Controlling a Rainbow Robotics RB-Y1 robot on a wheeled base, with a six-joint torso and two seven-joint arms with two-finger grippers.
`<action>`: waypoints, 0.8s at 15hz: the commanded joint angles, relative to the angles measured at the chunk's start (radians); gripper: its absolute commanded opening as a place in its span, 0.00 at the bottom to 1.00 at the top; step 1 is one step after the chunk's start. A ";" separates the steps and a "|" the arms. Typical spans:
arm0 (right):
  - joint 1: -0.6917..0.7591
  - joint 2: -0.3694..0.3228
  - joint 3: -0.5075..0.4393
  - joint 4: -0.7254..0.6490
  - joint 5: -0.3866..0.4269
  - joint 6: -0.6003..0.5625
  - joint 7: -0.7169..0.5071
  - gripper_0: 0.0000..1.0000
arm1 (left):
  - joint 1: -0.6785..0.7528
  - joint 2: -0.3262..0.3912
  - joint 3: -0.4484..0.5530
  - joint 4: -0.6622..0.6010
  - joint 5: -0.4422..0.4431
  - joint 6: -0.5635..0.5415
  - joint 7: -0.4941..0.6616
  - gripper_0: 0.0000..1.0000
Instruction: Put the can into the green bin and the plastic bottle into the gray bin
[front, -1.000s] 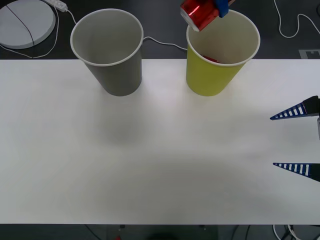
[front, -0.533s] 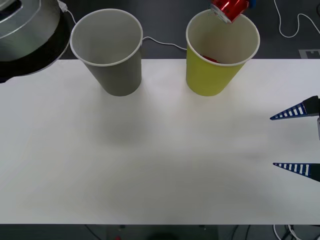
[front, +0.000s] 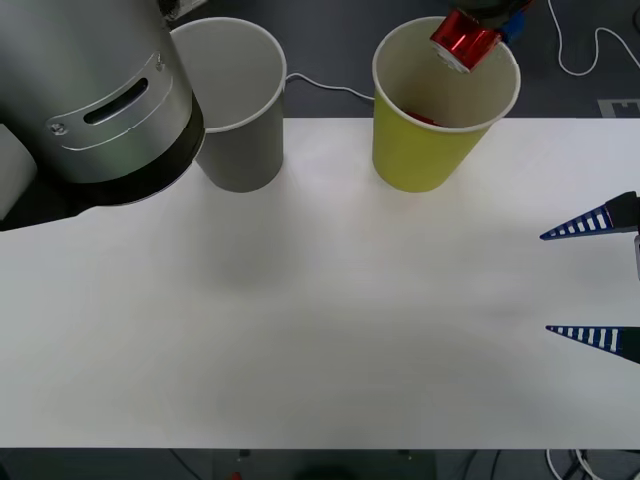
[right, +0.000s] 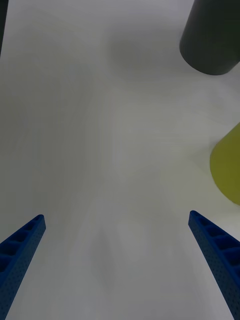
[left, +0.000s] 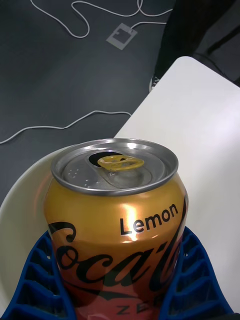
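The left gripper (left: 120, 295) is clamped on the can (front: 463, 40), blue ribbed fingers (left: 40, 280) pressed against both of its sides. In the front view the can hangs tilted over the far right part of the green bin (front: 440, 140) mouth, just above the white rim, not inside yet. From the left wrist the can (left: 117, 225) shows an opened silver top with a gold pull tab, an orange side with dark script and the word "Lemon". Under it, part of a pale curved rim and inner wall of a bin, and beyond that the white table (left: 200, 125) corner and dark floor with white cables (left: 75, 25).

A red object (front: 420, 118) lies inside the green bin against its left inner wall; hard to say what it is.

The gray bin (front: 240, 110) stands upright at the far left of the table (front: 320, 330), well apart from the green bin. The left arm's big silver and black link (front: 90, 100) covers the gray bin's left side.

The right gripper (front: 595, 280) sits at the right table edge, fingers spread wide, holding nothing. Its wrist view has both blue fingers (right: 20, 250) apart over bare table, with the gray bin (right: 210, 40) and a yellow-green edge of the green bin (right: 227, 170) farther off.
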 joint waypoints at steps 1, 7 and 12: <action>0.000 0.000 0.000 0.000 0.000 0.000 0.000 1.00 | 0.011 0.002 -0.032 -0.002 0.010 0.031 -0.008 0.01; 0.000 0.000 0.000 0.000 0.000 0.000 0.000 1.00 | 0.011 0.002 -0.041 0.000 0.022 0.043 -0.011 1.00; 0.000 0.000 0.000 0.000 0.000 0.000 0.000 1.00 | 0.011 0.005 -0.041 0.000 0.036 0.043 -0.012 1.00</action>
